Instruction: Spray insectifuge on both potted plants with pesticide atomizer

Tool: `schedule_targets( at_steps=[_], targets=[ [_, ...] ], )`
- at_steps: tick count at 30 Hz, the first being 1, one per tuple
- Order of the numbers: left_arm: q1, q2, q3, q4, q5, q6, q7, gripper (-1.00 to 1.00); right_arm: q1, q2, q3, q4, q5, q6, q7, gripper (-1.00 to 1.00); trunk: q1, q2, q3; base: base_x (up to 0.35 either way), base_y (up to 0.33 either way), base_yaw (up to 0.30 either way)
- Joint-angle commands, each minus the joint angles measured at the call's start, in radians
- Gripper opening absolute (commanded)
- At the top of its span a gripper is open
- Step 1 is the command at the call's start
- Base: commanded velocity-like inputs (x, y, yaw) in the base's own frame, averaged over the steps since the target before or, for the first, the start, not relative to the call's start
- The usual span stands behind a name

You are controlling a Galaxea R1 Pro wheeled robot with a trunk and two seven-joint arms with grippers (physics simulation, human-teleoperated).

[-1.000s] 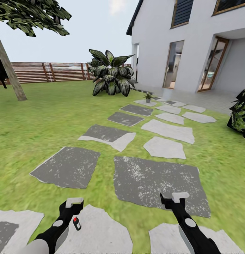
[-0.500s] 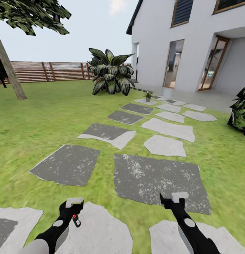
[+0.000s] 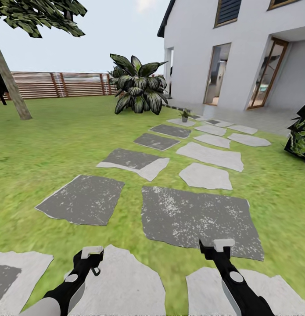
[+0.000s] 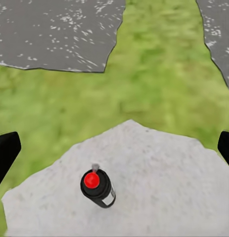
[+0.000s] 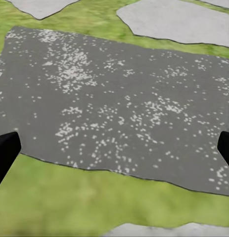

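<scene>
Your garden lawn (image 3: 51,145) spreads ahead to the slat fence (image 3: 60,84) and white house (image 3: 240,52), with grey stepping stones (image 3: 194,219) running toward a small potted plant (image 3: 184,115) far off beside the big striped shrub (image 3: 137,90). Your right gripper (image 3: 216,246) hangs over a dark slab, jaws spread wide. Left gripper (image 3: 91,254) is open too. The atomizer (image 4: 97,187) stands upright on the pale stone beneath it, ungrasped.
</scene>
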Motion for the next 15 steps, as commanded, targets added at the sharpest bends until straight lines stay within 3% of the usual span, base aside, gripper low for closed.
schedule_targets(
  at_steps=[1, 7, 15],
  targets=[
    [-0.001, 0.0, 0.001, 0.001, 0.0, -0.003, 0.001, 1.0, -0.001, 0.0, 0.0, 0.001, 0.001, -0.003, 0.0, 1.0, 0.004, -0.008, -0.006, 0.0, 0.0, 0.0],
    [0.0, 0.003, 0.002, 0.002, 0.0, -0.003, 0.001, 1.0, -0.001, -0.002, -0.001, 0.0, 0.001, -0.003, 0.0, 1.0, 0.027, -0.05, -0.034, 0.0, 0.0, 0.0],
    [0.0, 0.003, 0.002, 0.002, 0.0, -0.003, 0.001, 1.0, -0.001, -0.002, -0.001, 0.0, 0.001, -0.003, 0.0, 1.0, 0.03, -0.051, -0.077, 0.0, 0.0, 0.0]
  ],
)
